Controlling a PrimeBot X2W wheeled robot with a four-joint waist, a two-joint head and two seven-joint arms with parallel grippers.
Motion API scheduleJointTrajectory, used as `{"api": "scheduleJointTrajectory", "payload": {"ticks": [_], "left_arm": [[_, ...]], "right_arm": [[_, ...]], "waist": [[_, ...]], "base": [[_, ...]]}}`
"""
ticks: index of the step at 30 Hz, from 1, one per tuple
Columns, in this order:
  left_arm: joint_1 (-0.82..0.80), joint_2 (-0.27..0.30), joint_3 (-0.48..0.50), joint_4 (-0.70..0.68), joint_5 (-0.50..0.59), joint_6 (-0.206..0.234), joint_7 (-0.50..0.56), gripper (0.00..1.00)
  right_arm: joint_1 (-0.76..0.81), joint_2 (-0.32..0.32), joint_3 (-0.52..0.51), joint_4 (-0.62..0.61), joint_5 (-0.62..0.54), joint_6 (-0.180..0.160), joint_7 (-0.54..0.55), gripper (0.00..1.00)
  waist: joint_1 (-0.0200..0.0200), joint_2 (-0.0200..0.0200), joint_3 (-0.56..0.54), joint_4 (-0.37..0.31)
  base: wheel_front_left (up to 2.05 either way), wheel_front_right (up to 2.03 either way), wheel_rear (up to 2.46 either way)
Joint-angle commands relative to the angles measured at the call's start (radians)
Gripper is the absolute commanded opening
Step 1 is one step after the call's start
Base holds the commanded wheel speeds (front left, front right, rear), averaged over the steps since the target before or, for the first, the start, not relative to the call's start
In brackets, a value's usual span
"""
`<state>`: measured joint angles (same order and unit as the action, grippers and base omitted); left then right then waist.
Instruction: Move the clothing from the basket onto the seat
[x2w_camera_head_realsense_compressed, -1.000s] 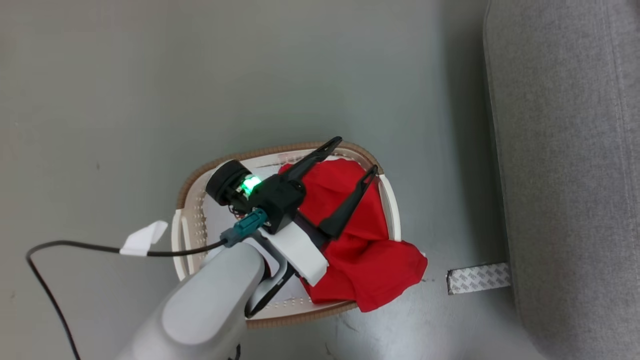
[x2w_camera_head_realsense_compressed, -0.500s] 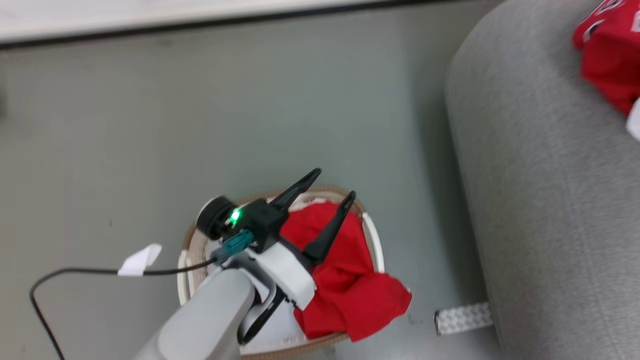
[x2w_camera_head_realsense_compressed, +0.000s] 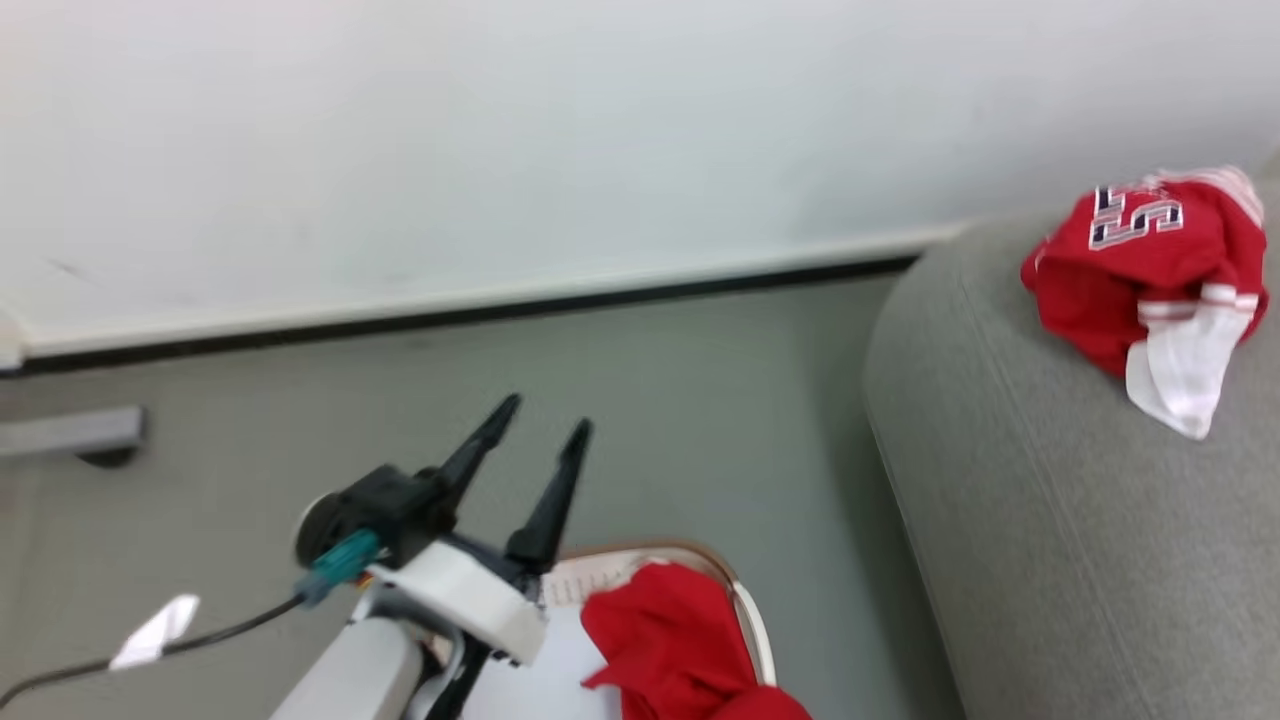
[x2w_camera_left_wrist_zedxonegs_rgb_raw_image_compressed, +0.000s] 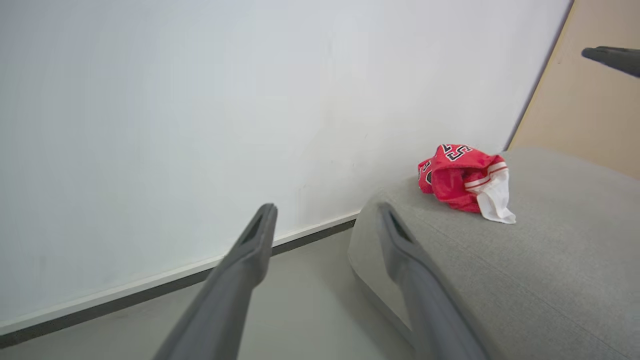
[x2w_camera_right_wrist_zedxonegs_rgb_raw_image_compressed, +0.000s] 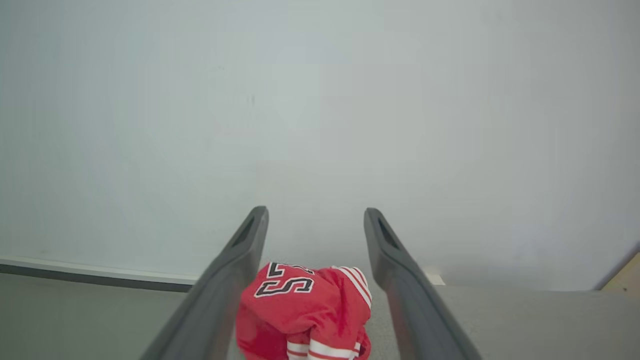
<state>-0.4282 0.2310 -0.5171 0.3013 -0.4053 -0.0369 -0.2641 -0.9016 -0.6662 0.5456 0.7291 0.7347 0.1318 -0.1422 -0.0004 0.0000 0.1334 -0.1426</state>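
A crumpled piece of red clothing (x2w_camera_head_realsense_compressed: 1140, 260) with black-and-white lettering and a white part lies on the grey seat (x2w_camera_head_realsense_compressed: 1040, 540), near its back edge by the wall. More red clothing (x2w_camera_head_realsense_compressed: 670, 640) fills the right part of the white basket (x2w_camera_head_realsense_compressed: 748, 615) at the lower edge. My left gripper (x2w_camera_head_realsense_compressed: 547, 414) stands open and empty above the basket's far rim, pointing at the wall. In the right wrist view my right gripper (x2w_camera_right_wrist_zedxonegs_rgb_raw_image_compressed: 315, 211) is open, and the lettered clothing (x2w_camera_right_wrist_zedxonegs_rgb_raw_image_compressed: 305, 310) lies on the seat (x2w_camera_right_wrist_zedxonegs_rgb_raw_image_compressed: 525, 320) below and between its fingers. The left wrist view shows that clothing (x2w_camera_left_wrist_zedxonegs_rgb_raw_image_compressed: 460, 177) too.
A white wall with a dark baseboard (x2w_camera_head_realsense_compressed: 500, 310) runs behind the grey floor. A black cable with a white tag (x2w_camera_head_realsense_compressed: 155, 630) trails at the lower left. A grey bar (x2w_camera_head_realsense_compressed: 70, 432) juts in at the left edge. A beige panel (x2w_camera_left_wrist_zedxonegs_rgb_raw_image_compressed: 590, 110) stands behind the seat.
The head camera has tilted up, so the basket has slid to the lower edge and the wall and the clothing on the seat have come into view. My left gripper stays open.
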Motion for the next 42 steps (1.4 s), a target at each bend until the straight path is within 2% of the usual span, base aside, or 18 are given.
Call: {"api": "scheduleJointTrajectory", "payload": {"ticks": [1,5,8,11,20,22,27,32,42], "left_arm": [[0.037,0.009,0.031,-0.012,-0.012,0.010,0.000,1.00],[0.121,0.009,0.116,-0.042,-0.012,0.029,0.000,1.00],[0.175,-0.003,0.175,-0.057,0.000,0.038,0.000,1.00],[0.222,-0.018,0.235,-0.068,0.024,0.045,0.000,1.00],[0.338,-0.096,0.394,-0.108,0.117,0.015,0.000,1.00],[0.353,-0.114,0.429,-0.113,0.136,0.013,0.000,1.00],[0.392,-0.148,0.478,-0.120,0.188,-0.013,0.000,1.00],[0.414,-0.168,0.503,-0.114,0.214,-0.035,0.000,1.00],[0.397,-0.178,0.526,-0.096,0.239,-0.059,-0.001,1.00]], "right_arm": [[0.050,-0.004,-0.001,-0.039,0.011,-0.002,-0.027,1.00],[0.177,0.045,-0.036,-0.129,0.039,-0.002,-0.089,1.00],[0.276,0.086,-0.099,-0.183,0.034,-0.002,-0.115,1.00],[0.393,0.165,-0.169,-0.248,0.025,-0.002,-0.122,1.00],[0.677,0.381,-0.384,-0.480,-0.140,-0.002,-0.123,1.00],[0.733,0.416,-0.391,-0.522,-0.215,-0.002,-0.123,1.00],[0.812,0.502,-0.427,-0.566,-0.301,-0.002,-0.123,1.00],[0.829,0.534,-0.427,-0.558,-0.350,-0.002,-0.123,1.00],[0.806,0.552,-0.409,-0.525,-0.351,-0.002,-0.123,1.00]], "waist": [[0.0004,0.0000,-0.080,0.044],[0.0004,0.0000,-0.125,0.067],[0.0004,0.0000,-0.140,0.088],[0.0004,0.0000,-0.149,0.100],[0.0004,0.0000,-0.169,0.112],[0.0004,0.0000,-0.171,0.112],[0.0004,0.0000,-0.172,0.103],[0.0004,0.0000,-0.172,0.103],[0.0004,0.0000,-0.170,0.100]], "base": [[0.00,0.00,0.00],[0.00,0.00,0.00],[0.00,0.00,0.00],[0.00,0.00,0.00],[0.00,0.00,0.00],[0.00,0.00,0.00],[0.00,0.00,0.00],[0.00,0.00,0.00],[0.00,0.00,0.00]]}}
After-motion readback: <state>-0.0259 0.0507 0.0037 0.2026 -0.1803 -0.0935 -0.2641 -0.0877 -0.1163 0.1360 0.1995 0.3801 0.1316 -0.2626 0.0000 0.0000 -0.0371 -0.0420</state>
